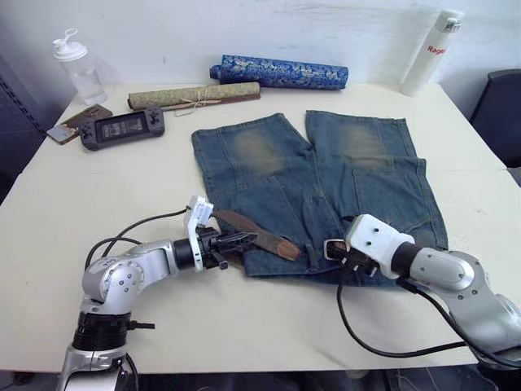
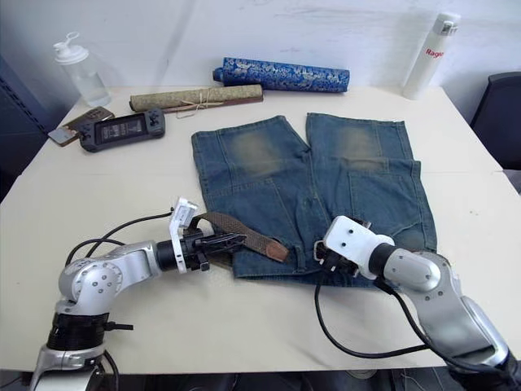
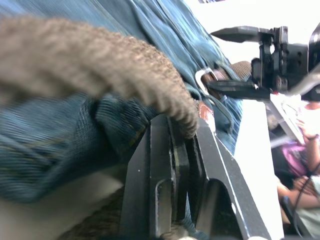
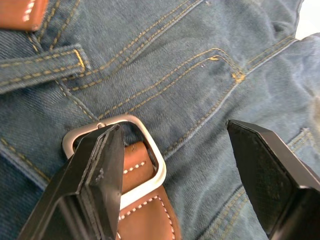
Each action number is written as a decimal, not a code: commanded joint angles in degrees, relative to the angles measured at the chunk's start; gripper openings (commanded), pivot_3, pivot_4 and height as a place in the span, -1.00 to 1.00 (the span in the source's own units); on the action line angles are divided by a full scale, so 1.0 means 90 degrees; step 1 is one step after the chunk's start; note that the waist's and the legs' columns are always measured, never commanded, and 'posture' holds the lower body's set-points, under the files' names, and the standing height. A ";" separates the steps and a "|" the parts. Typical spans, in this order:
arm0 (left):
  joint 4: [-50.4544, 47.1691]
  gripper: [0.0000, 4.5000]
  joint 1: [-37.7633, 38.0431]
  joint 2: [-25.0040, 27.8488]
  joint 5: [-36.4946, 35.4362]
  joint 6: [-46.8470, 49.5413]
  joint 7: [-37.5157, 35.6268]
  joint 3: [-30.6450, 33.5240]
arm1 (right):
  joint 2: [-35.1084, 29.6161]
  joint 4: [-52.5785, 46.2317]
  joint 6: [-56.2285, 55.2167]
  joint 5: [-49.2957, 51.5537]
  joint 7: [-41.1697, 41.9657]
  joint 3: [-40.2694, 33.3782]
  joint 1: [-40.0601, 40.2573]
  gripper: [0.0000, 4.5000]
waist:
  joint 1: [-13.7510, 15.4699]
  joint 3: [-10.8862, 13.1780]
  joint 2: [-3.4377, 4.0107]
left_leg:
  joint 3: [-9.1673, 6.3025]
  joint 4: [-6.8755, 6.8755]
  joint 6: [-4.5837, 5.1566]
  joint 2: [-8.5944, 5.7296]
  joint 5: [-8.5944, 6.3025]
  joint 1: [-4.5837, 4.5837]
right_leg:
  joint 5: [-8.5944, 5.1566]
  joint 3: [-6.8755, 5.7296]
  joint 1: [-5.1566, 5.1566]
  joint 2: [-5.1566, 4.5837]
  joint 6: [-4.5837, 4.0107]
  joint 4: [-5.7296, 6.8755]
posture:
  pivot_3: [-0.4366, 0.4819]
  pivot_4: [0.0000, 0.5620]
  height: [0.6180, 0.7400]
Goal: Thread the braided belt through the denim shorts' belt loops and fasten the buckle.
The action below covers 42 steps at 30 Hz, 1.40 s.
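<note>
left end effector (image 1: 244, 240) on woven braided belt (image 1: 244, 226)

Table (image 1: 244, 326): bottles, two rolls, game console (image 1: 122, 129).

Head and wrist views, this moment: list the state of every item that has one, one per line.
braided belt: unfastened, lying along the waistband.
buckle: open, flat on the denim.
denim shorts: spread flat on the table.
left gripper: shut on the braided belt.
right gripper: open, over the buckle.
clear bottle: upright, capped.
white bottle: upright, closed.
blue patterned tube: rolled up.
</note>
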 commanded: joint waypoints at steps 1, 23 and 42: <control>-0.0559 -1.00 0.0162 -0.0031 -0.0192 0.0132 0.0142 0.0060 | 0.0319 0.0229 0.0455 0.0221 0.0365 0.1036 0.0166 0.55 | 0.0007 -0.0002 -0.0004 | 0.0001 -0.0012 -0.0002 0.0000 0.0001 0.0006 | -0.0002 0.0000 0.0001 0.0000 -0.0003 -0.0002 | -0.05 -0.47 -0.68; -0.0317 -1.00 0.0106 0.1337 -0.0781 0.0342 -0.0084 0.1787 | 0.2707 0.2101 0.0688 -0.0433 -0.0352 0.2085 -0.1809 0.55 | -0.0434 0.0001 0.0002 | -0.0008 -0.0138 -0.0073 0.0113 0.0027 0.0095 | -0.0008 -0.0020 -0.0004 0.0098 -0.0043 0.0023 | -0.05 -0.47 -0.68; -0.0016 -1.00 0.1141 0.1277 -0.0639 -0.0131 -0.0180 0.2097 | 0.2998 0.0919 0.1987 -0.0051 -0.0351 0.1737 -0.2266 0.55 | -0.0414 0.0023 0.0040 | -0.0066 -0.0180 -0.0144 0.0107 0.0066 0.0073 | 0.0006 -0.0062 -0.0024 0.0096 -0.0037 0.0030 | -0.05 -0.47 -0.68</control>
